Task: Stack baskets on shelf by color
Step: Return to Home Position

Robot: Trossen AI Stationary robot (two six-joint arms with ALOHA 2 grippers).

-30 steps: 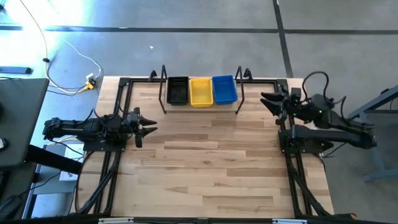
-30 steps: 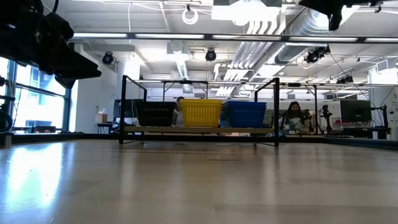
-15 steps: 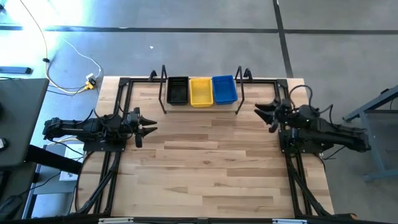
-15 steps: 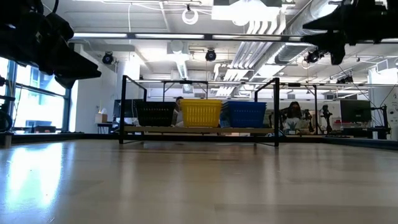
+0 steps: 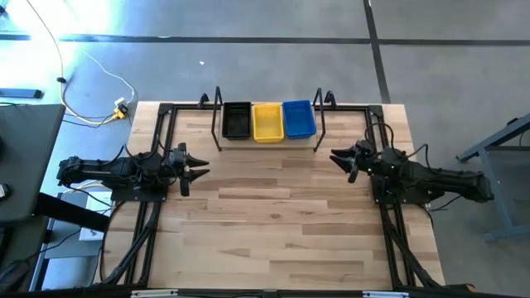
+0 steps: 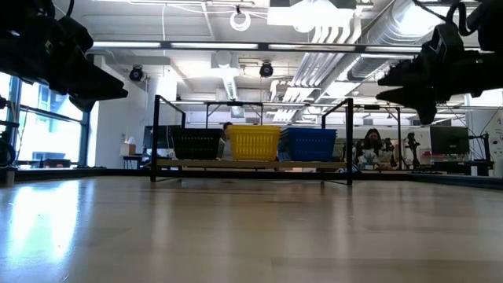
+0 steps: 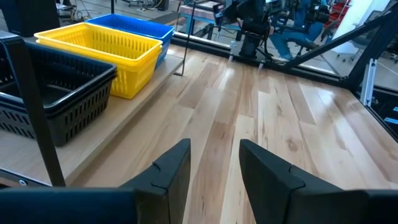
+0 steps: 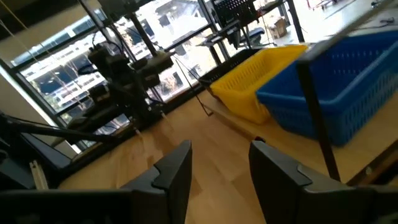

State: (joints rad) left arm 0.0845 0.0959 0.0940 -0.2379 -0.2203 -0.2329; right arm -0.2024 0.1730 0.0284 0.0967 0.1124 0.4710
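Observation:
The baskets stand side by side on the shelf point(image 5: 267, 142) at the table's far edge: a black one point(image 5: 236, 120), a yellow one point(image 5: 267, 121) and a blue one point(image 5: 298, 118), each resting by its bottom on the wooden board. My left gripper point(image 5: 201, 171) hovers open at the table's left side, pointing right. My right gripper point(image 5: 338, 157) hovers open at the table's right side, pointing left, just near of the shelf's right end frame point(image 5: 320, 121). Both grippers hold nothing.
A black metal frame point(image 5: 161, 149) runs along the table's left, right and far sides, under both arms. The wooden tabletop point(image 5: 273, 215) stretches between the arms and toward the near edge. People sit at desks in the room behind, in the low view.
My right gripper has come down from high above the table's right side and moved a little toward the table's left, rolling slightly, and stays open. The baskets stay on the shelf.

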